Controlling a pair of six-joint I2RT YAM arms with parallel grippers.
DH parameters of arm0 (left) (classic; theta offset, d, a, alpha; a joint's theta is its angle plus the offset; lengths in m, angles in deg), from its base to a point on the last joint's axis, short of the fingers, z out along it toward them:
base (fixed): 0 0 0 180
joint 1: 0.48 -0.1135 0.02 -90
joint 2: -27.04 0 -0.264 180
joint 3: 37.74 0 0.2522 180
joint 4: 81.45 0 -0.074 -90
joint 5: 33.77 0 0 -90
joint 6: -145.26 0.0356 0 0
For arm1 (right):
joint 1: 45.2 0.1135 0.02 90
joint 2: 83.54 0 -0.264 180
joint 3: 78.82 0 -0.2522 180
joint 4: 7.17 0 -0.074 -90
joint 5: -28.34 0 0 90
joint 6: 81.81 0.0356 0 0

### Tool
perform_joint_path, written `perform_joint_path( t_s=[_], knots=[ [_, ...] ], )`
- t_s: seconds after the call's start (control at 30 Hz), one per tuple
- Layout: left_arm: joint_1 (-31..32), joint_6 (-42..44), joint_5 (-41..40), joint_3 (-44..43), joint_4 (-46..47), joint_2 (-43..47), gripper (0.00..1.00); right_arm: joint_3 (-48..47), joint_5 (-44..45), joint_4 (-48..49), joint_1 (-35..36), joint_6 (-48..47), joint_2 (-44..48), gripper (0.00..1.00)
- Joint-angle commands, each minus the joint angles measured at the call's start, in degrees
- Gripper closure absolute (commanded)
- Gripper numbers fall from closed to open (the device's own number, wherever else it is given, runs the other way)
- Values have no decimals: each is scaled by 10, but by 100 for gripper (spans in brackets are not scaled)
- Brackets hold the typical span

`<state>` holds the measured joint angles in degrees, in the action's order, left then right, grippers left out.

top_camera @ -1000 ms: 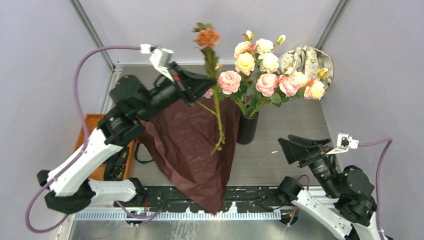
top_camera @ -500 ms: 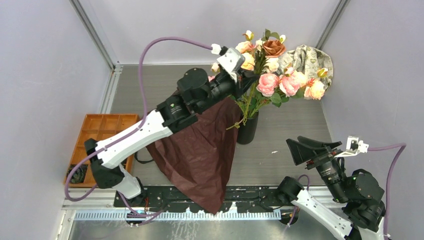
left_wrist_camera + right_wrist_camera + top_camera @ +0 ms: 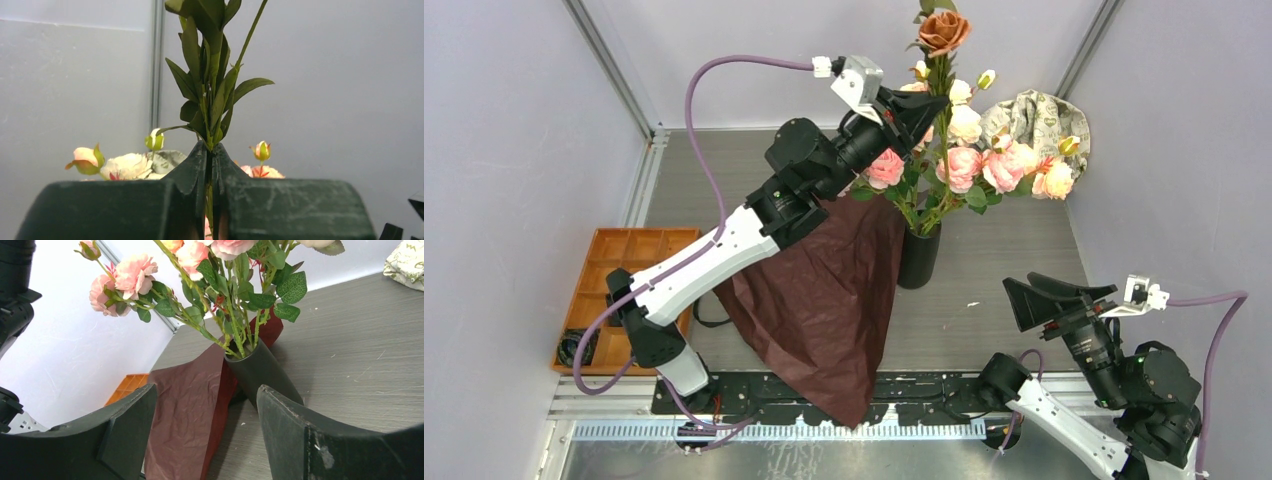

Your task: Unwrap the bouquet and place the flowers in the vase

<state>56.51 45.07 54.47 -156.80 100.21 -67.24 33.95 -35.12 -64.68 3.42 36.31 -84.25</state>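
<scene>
Left gripper pinches a rose stem above the vase; next, lower it in. Right gripper is spread, empty.

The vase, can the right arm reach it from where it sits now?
Probably yes. The right gripper is open and faces the vase across bare table; the left gripper holds a stem up over it.

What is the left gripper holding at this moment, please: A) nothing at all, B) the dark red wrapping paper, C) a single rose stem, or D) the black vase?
C: the left gripper is shut on a leafy green stem, whose orange rose stands higher than the flowers in the vase.
</scene>
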Motion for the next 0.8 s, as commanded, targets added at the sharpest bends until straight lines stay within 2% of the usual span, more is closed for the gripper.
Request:
perform_joint_path(
  t_s=[0.0,0.2,0.53,0.77],
  knots=[
    [-4,-25,-4,-23,77,11,100,-11,6,15,-1,-13,4,21],
    [-18,-37,-17,31,101,23,100,-6,4,19,-1,-12,4,21],
    [-31,-51,-50,184,159,55,100,0,1,18,-1,-6,4,21],
    [-32,-59,-64,253,164,76,100,15,-3,28,-1,0,4,21]
  ],
)
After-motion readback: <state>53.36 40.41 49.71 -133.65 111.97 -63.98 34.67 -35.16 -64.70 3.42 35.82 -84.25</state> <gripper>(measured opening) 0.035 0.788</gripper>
